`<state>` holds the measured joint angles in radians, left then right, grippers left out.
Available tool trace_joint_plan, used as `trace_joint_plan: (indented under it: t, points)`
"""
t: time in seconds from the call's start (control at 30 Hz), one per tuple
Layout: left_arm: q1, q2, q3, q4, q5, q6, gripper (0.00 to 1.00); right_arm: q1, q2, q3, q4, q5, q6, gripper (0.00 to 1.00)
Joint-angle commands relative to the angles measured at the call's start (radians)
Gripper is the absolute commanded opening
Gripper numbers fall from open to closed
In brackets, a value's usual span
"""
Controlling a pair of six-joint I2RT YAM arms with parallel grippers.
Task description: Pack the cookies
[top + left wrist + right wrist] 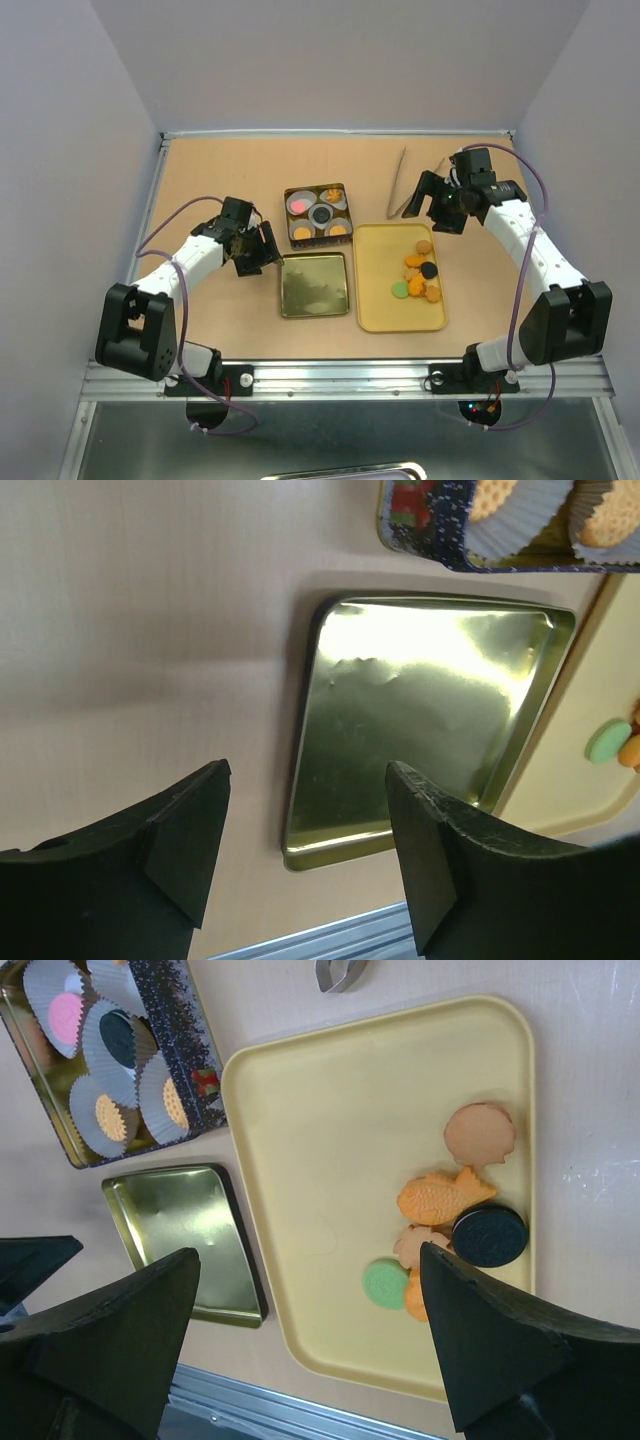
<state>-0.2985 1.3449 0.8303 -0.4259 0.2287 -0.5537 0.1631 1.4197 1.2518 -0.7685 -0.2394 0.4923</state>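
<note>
Open, empty right claw (pixel 310 1260) with small orange, black and green cookies (pixel 440 1200) below it on a yellow plastic tray (pixel 330 1110); left claw (pixel 305 780) open above a shiny gold tin lid (pixel 420 710)

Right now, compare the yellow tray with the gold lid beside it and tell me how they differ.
The yellow tray is matte and pale, while the gold lid is shiny and mirrors light. The tray is larger and oblong, and the lid is smaller and nearly square. The tray holds loose cookies, but the lid holds nothing. Both are shallow, rimmed and round-cornered, and both lie flat.
</note>
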Motion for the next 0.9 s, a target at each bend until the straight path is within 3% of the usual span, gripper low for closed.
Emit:
trace_joint_plan:
  t: [0.0,0.23,0.5,0.87]
  points:
    - [-0.005,0.052,-0.011,0.039,-0.057,0.041,0.72,-0.005,-0.002,0.026,0.038,0.015,-0.023,0.95]
    - [-0.019,0.146,0.019,0.056,-0.068,0.069,0.60,-0.005,0.002,0.018,0.032,0.032,-0.027,0.95]
    - [-0.033,0.209,0.062,0.053,-0.072,0.103,0.55,-0.005,0.030,0.032,0.032,0.051,-0.027,0.95]
    - [-0.037,0.163,0.110,-0.010,-0.075,0.138,0.49,-0.004,0.039,0.031,0.029,0.061,-0.031,0.95]
